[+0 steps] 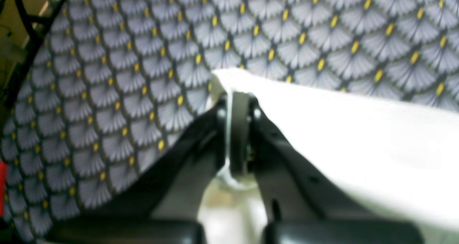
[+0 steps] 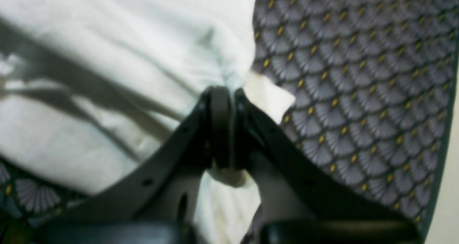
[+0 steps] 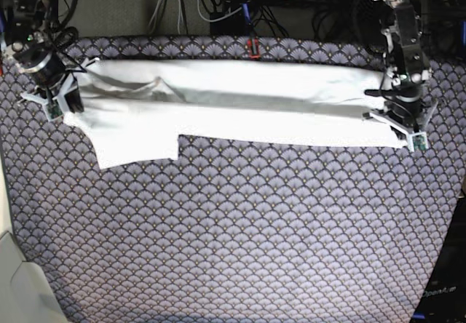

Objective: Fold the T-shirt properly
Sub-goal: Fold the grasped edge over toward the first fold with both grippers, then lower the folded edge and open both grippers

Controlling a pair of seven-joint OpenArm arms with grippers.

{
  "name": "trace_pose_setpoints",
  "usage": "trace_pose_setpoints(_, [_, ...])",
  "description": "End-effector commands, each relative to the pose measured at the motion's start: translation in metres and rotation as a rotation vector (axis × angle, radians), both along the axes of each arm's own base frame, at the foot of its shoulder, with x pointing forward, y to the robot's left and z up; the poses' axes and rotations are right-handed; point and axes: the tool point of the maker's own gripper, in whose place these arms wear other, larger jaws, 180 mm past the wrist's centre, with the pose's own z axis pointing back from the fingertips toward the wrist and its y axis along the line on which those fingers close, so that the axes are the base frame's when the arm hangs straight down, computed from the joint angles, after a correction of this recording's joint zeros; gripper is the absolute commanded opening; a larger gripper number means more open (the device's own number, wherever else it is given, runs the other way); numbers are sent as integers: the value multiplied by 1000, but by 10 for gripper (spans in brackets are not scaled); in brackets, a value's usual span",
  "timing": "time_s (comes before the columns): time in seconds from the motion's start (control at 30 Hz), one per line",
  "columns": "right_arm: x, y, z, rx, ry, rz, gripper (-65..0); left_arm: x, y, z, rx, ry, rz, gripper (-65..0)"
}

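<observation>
The T-shirt [image 3: 233,105] lies plain white side up, folded into a long wrinkled band across the far part of the table [image 3: 240,228], one sleeve hanging nearer.

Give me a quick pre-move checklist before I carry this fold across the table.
1. Left gripper shut on the T-shirt: ok.
2. Right gripper shut on the shirt's edge: ok.
3. Shirt stretched between both arms, no sag: ok.
4. Sleeve flat on the tablecloth: no, it hangs.
5. Layers aligned under the fold: cannot tell.
6. Printed side facing inward: cannot tell.
</observation>
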Motion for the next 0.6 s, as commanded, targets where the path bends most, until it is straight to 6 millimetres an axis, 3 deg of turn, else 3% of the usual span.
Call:
trace_pose_setpoints(0.0, [8,-6,14,-13,-51,0,-650,7,9,17,33,-53,6,-645])
trace_pose_setpoints(0.17, [-7,-5,5,-10,-12,3,-650,-3,27,17,40,-49,55,-645])
trace_pose_setpoints(0.57, [-14,-6,-1,-9,11,-2,-650,-3,26,16,38,-41,53,-640])
